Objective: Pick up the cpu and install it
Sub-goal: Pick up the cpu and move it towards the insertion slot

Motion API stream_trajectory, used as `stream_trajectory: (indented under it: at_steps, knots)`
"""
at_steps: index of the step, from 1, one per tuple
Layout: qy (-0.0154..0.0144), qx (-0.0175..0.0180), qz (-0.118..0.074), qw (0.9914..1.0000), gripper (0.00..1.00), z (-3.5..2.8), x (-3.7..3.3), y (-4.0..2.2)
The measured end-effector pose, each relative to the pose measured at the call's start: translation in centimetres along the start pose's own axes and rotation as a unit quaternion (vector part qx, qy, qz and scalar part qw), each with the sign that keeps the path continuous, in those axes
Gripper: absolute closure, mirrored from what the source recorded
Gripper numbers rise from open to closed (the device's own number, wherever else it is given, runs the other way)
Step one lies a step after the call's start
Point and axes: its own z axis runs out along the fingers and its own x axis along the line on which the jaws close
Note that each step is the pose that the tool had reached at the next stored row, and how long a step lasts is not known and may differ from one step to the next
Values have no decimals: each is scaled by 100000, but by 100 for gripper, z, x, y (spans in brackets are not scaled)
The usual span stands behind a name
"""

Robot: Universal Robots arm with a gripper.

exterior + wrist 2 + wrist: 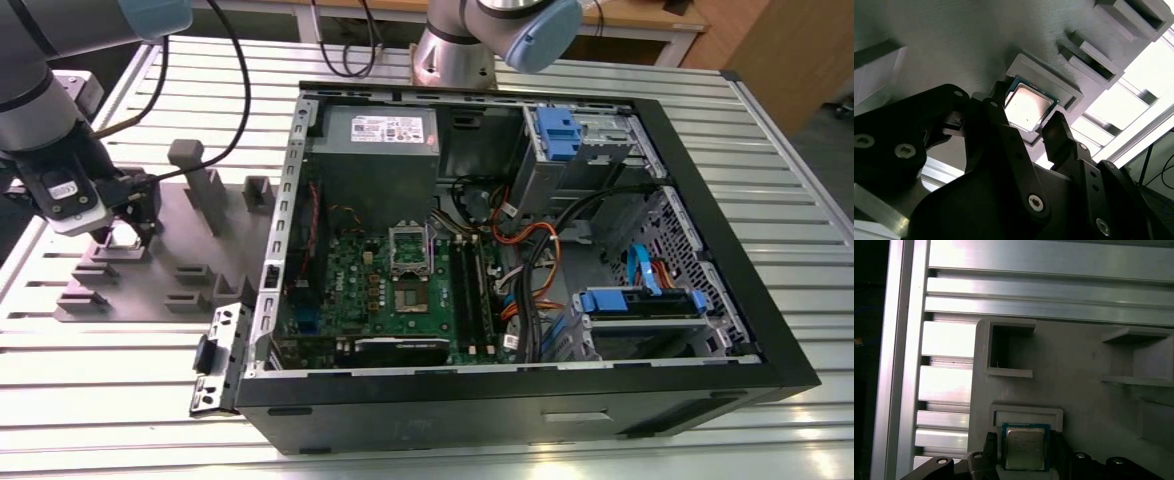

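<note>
The cpu (1025, 447) (1029, 106), a small square chip with a shiny silver top and a green rim, lies in a shallow square nest of the grey holder plate (167, 275). In both wrist views my gripper (1025, 454) (1026, 120) straddles it, one black finger (996, 107) beside each of two opposite edges, not shut on the chip. The exterior view has the gripper (123, 232) low over the plate, at that view's left. The open computer case (534, 400) lies to the right, and the silver socket frame (410, 262) sits on its green board.
Upright grey posts (200, 185) and several other slots (1006, 350) rise from the holder plate near the gripper. A second arm's base (461, 50) stands behind the case. Cables, blue drive brackets (641, 300) and memory slots crowd the case around the socket. The table is ribbed aluminium.
</note>
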Motion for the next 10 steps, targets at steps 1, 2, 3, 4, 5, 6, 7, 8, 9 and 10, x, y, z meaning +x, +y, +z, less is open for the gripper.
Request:
stream_trajectory:
  at_steps: [1, 2, 3, 4, 5, 6, 7, 8, 9, 10]
  knots:
    - [-5, -1, 0, 100000, 44, 0, 0, 0]
    - [-2, -1, 0, 100000, 44, 0, 0, 0]
    - [2, 0, 0, 100000, 45, -1, 0, 0]
    - [2, 1, -1, 100000, 45, -1, 0, 0]
    - [0, 0, -2, 100000, 52, -2, 0, 0]
    - [-3, -1, -1, 100000, 52, -1, 0, 0]
    - [-3, -1, -1, 100000, 52, -2, 0, 0]
    - [0, 0, 0, 100000, 53, -2, 0, 0]
    - [-1, 0, -1, 100000, 53, -3, 0, 0]
    - [-1, 1, -1, 100000, 53, -3, 0, 0]
